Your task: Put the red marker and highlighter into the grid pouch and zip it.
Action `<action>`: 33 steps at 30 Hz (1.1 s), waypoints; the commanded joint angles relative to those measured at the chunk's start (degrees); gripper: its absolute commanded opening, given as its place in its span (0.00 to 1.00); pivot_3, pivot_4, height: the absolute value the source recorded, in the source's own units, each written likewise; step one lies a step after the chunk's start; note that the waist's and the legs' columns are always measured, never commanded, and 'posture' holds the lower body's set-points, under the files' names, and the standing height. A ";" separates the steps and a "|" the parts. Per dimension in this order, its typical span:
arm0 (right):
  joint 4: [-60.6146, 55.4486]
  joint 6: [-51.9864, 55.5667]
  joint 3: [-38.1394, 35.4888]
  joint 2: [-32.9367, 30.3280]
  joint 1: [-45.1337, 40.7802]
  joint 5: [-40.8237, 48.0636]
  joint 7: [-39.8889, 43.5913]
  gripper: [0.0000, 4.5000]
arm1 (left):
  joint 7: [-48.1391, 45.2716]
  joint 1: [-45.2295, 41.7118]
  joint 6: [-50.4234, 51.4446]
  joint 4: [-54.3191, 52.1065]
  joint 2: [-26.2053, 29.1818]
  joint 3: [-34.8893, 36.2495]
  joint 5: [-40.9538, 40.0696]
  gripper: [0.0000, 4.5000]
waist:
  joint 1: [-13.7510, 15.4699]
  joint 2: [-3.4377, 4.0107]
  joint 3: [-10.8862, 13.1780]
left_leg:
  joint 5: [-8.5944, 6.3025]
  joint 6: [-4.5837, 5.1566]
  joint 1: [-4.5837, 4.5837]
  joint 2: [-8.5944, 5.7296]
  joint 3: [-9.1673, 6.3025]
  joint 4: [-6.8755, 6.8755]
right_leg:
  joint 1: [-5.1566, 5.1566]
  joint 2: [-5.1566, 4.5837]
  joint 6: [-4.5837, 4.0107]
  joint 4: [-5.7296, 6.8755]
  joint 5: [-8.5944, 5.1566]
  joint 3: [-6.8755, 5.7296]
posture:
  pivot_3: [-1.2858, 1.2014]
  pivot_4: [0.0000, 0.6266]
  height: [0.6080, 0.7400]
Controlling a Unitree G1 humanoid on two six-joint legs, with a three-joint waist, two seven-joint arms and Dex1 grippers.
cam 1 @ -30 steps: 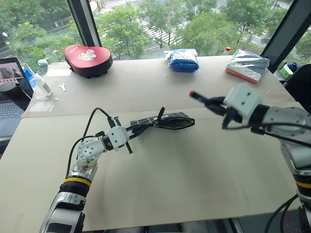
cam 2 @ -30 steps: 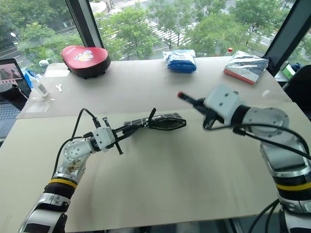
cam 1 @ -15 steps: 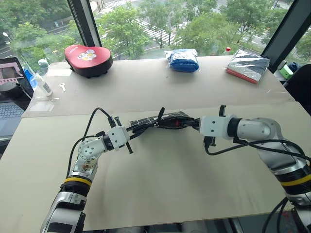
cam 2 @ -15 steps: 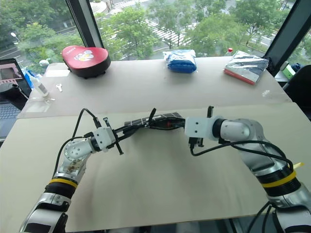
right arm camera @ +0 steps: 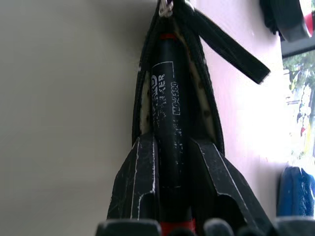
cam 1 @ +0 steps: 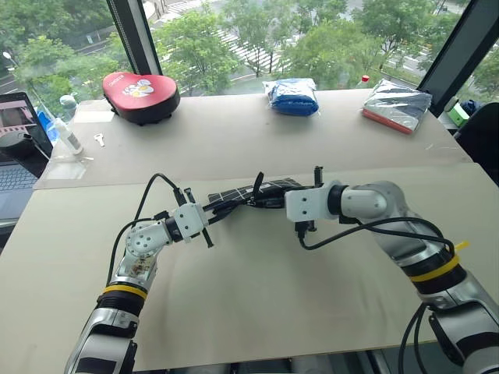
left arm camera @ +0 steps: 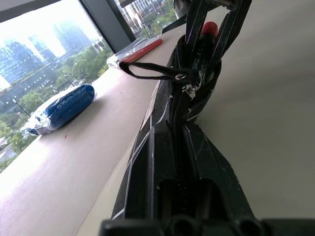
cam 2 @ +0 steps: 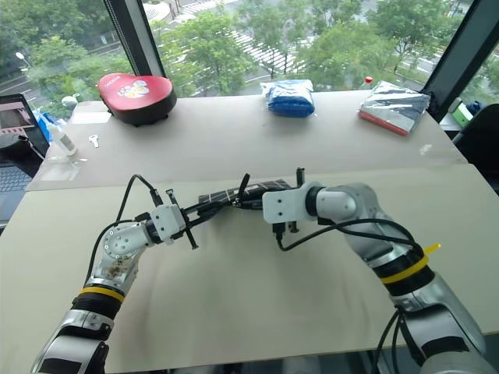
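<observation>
- At table centre, your left gripper [cam 1: 204, 213] is clamped shut on the closed end of the grid pouch [cam 1: 257, 194], holding it level.
- Pouch: long axis runs left to right; its open mouth faces your right arm.
- Red marker [right arm camera: 167, 123]: pinched between the fingers of your right gripper [right arm camera: 170, 169], lying in line with the pouch, its tip already inside the mouth.
- Next, by judgement: push along that axis, then release.
- Highlighter: not seen.

Pale beige tabletop [cam 1: 257, 312] abuts large windows with dark frames [cam 1: 134, 35]; daylight, green trees [cam 1: 257, 31] outside below.
</observation>
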 commanded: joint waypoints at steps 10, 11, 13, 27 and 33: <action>3.85 -2.83 -0.79 7.38 -2.77 0.46 -1.17 0.39 | 0.93 -0.46 -1.54 -0.90 -0.19 0.92 -0.82 0.00 | -0.36 0.00 0.00 | 0.00 -0.01 0.00 0.00 0.00 -0.01 | -0.03 0.01 -0.01 0.02 0.00 -0.01 | 0.52 0.24 1.00; 4.28 -3.26 -1.10 7.35 -2.90 -0.04 -1.85 0.46 | 0.99 -0.43 -1.52 -0.96 -0.19 0.91 -0.82 0.00 | -0.44 0.01 0.00 | 0.00 -0.01 0.01 0.00 -0.01 -0.01 | -0.03 0.01 -0.01 0.02 0.00 -0.01 | 0.52 0.24 1.00; 5.66 -4.39 -1.56 7.20 -3.48 -1.78 -4.16 0.62 | 1.11 -0.38 -1.49 -1.01 -0.21 0.92 -0.82 0.00 | -0.45 0.01 0.00 | 0.00 -0.01 0.01 0.00 -0.01 -0.01 | -0.04 0.01 -0.01 0.03 0.00 -0.01 | 0.52 0.24 1.00; -15.70 30.97 -21.55 -4.38 3.80 41.38 18.70 0.67 | 1.47 0.04 -1.18 -1.39 0.12 0.89 -0.62 0.00 | -0.20 0.00 0.00 | -0.04 0.03 -0.03 0.02 -0.12 -0.04 | 0.01 0.00 -0.01 0.00 0.01 -0.07 | 0.52 0.24 1.00; -14.43 38.79 -23.31 2.67 0.39 43.24 4.23 0.67 | 1.16 0.01 -1.18 -1.25 0.31 0.87 -0.76 0.00 | -0.57 0.00 0.00 | -0.12 0.01 0.06 0.06 -0.07 -0.01 | 0.00 0.00 -0.03 0.00 0.02 -0.02 | 0.52 0.24 1.00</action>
